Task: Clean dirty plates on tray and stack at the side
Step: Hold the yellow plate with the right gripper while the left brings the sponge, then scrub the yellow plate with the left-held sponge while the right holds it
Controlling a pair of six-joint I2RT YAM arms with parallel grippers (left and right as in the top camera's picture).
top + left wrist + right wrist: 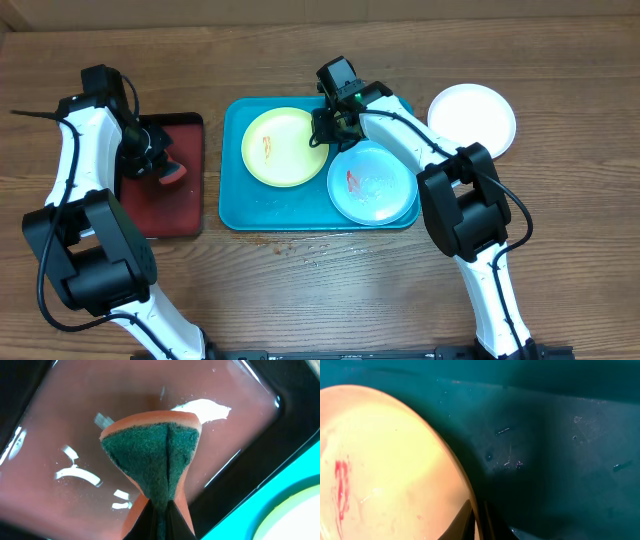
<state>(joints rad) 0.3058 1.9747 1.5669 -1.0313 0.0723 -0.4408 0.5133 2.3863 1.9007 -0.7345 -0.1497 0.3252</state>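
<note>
Two trays lay on the wooden counter [320, 290]: the big teal tray [235, 210] in the middle and the smaller dark red tray [165, 215] to its left. The teal one carried a yellow-green plate [285, 150] and a mint-blue plate [375, 185], each with a red smear [267, 148]; a white plate [472, 118] lay on the counter near its right corner. Overhead, the arms hid how the fingers stood. The wrist views showed the right fingers [465, 520] pinching the yellow-green plate's rim and the left fingers [142, 525] clamped on a folded sponge [155, 455] over the red tray.
</note>
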